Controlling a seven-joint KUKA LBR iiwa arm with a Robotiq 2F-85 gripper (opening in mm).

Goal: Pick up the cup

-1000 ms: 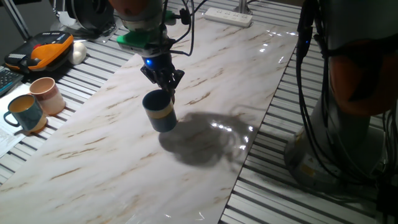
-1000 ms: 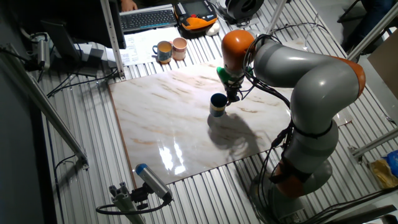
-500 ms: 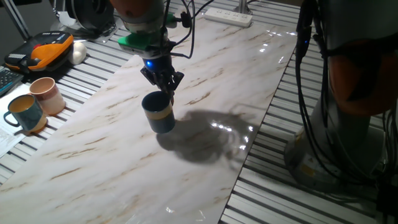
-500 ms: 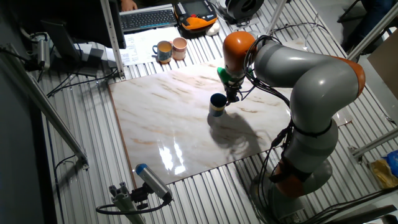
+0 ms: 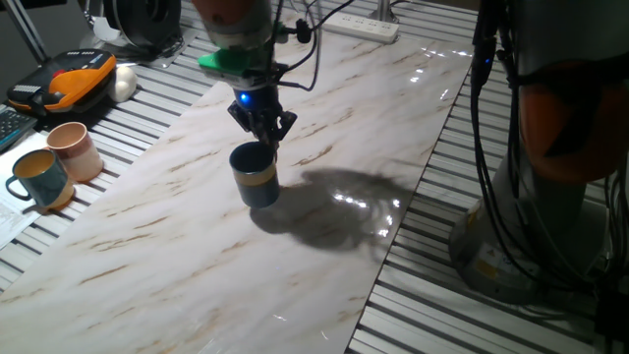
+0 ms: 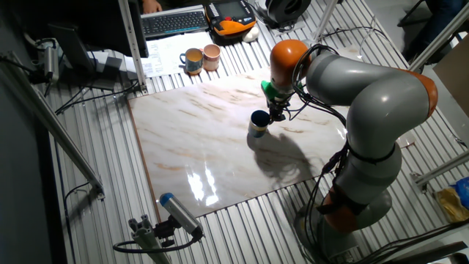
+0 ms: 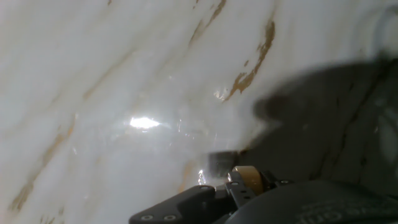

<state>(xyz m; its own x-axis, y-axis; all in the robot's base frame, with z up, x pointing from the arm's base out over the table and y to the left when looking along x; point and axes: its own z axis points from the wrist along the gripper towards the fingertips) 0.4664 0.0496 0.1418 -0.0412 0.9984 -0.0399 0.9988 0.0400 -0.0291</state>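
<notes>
**The cup held by a thin rim grip**

The cup, dark teal with a tan band around its body, sits near the middle of the marble table. Far to its left, off the marble, you can see a lighter teal mug and a pale pink cup, well apart from the work. The gripper points down onto the cup's far rim, fingers drawn together on the rim. In the hand view you see a yellow-tan patch just at the fingers, with dark glaze filling the lower right. Whether the base touches the marble, you cannot tell from these views.

Your risk is the grip itself. A pinch on one side of a glazed ceramic wall leaves the weight hanging off-centre, so a quick lift could tilt the cup or let it slide free. A drop onto hard marble could chip it. Raise it slowly and straight.
</notes>
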